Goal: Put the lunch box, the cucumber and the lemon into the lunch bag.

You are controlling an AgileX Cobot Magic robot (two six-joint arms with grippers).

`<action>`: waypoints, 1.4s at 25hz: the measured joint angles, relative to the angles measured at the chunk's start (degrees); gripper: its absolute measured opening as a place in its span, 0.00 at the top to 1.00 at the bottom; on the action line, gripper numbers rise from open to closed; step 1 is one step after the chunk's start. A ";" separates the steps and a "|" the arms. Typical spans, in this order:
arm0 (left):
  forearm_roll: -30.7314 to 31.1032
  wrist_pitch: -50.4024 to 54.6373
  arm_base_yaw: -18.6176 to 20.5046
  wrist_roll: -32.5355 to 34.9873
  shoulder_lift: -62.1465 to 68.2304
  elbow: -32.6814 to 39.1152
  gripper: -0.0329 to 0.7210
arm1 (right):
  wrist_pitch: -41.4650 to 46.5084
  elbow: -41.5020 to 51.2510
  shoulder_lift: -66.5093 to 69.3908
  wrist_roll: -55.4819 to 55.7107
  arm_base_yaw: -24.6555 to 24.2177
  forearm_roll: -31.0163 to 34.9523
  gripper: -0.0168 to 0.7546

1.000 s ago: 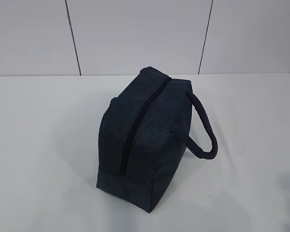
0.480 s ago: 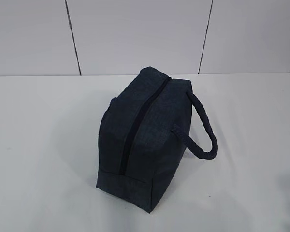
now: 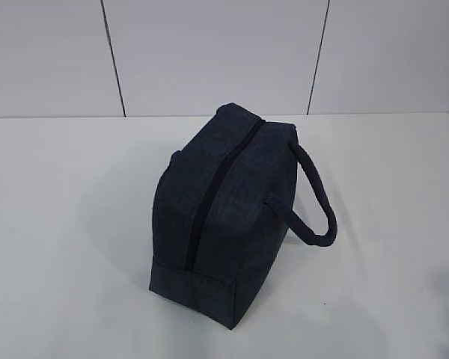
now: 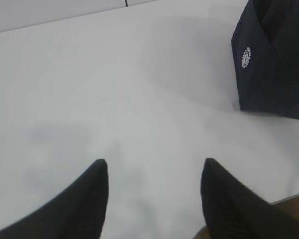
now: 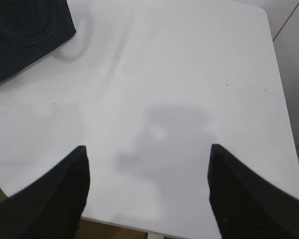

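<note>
The dark navy lunch bag [image 3: 221,217] stands in the middle of the white table, its zipper line running along the top and shut. One looped strap handle [image 3: 314,198] hangs out to its right. A corner of the lunch bag [image 4: 274,64] shows at the top right of the left wrist view, and another part of the lunch bag [image 5: 25,35] fills the top left of the right wrist view. My left gripper [image 4: 154,167] hovers open over bare table, holding nothing. My right gripper [image 5: 147,152] is open and empty near the table's edge. The lunch box, the cucumber and the lemon are out of view.
The white table [image 3: 67,224] spreads around the bag, backed by a pale panelled wall [image 3: 209,52]. The table's near edge [image 5: 139,226] shows under the right gripper, and its right edge runs along a floor strip.
</note>
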 joint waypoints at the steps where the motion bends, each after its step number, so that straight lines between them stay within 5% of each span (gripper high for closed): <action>1: 0.00 0.00 0.00 0.00 0.00 0.00 0.38 | 0.00 0.00 0.00 0.00 0.00 0.00 0.25; 35: 0.00 0.00 0.00 0.00 0.00 0.00 0.38 | 0.00 0.00 0.00 0.00 0.00 0.00 0.25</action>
